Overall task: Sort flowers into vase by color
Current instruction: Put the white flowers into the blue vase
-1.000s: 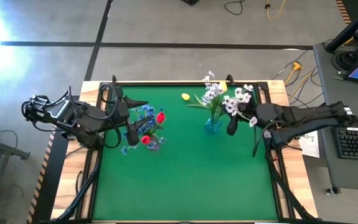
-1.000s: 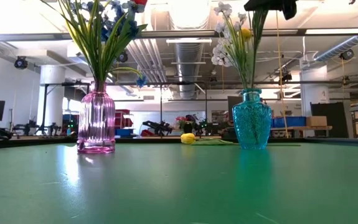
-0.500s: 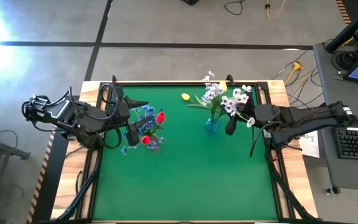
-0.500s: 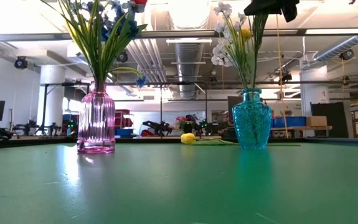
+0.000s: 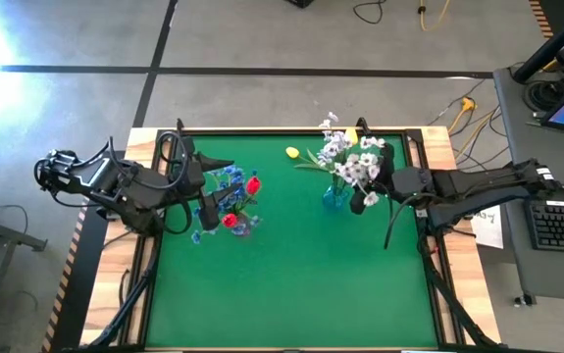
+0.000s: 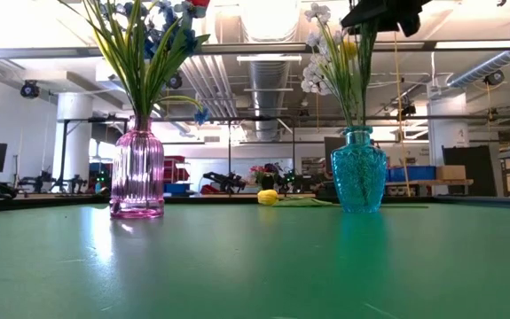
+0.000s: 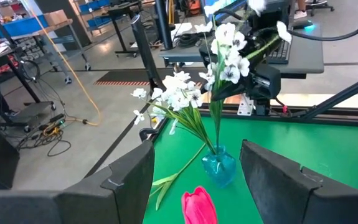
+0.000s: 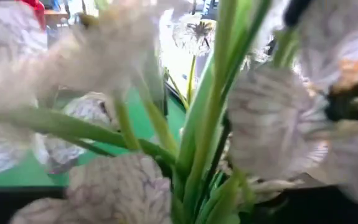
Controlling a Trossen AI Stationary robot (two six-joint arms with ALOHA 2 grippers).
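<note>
A teal glass vase [image 5: 335, 198] [image 6: 358, 173] stands right of centre and holds white flowers [image 7: 175, 93] and a yellow bud [image 6: 350, 49]. My right gripper [image 5: 387, 183] hovers level beside it, with a white flower cluster [image 5: 362, 175] right in front of it. That cluster's stem [image 7: 218, 124] runs down into the teal vase [image 7: 219, 169]. A pink ribbed vase [image 6: 137, 173] on the left holds blue flowers [image 5: 228, 181] and red buds [image 5: 253, 183]. My left gripper [image 5: 211, 186] [image 7: 194, 180] hangs open beside them. A yellow flower [image 5: 292, 152] lies flat on the mat.
The green mat [image 5: 291, 284] has free room toward the near edge. Wooden borders and black frame rails [image 5: 144, 265] run along both sides. A keyboard [image 5: 563, 224] and cables lie beyond the right edge.
The white flower cluster at my right gripper has swung toward the table's left, closer over the teal vase, and now covers the gripper's front in the high view. My left arm has kept still.
</note>
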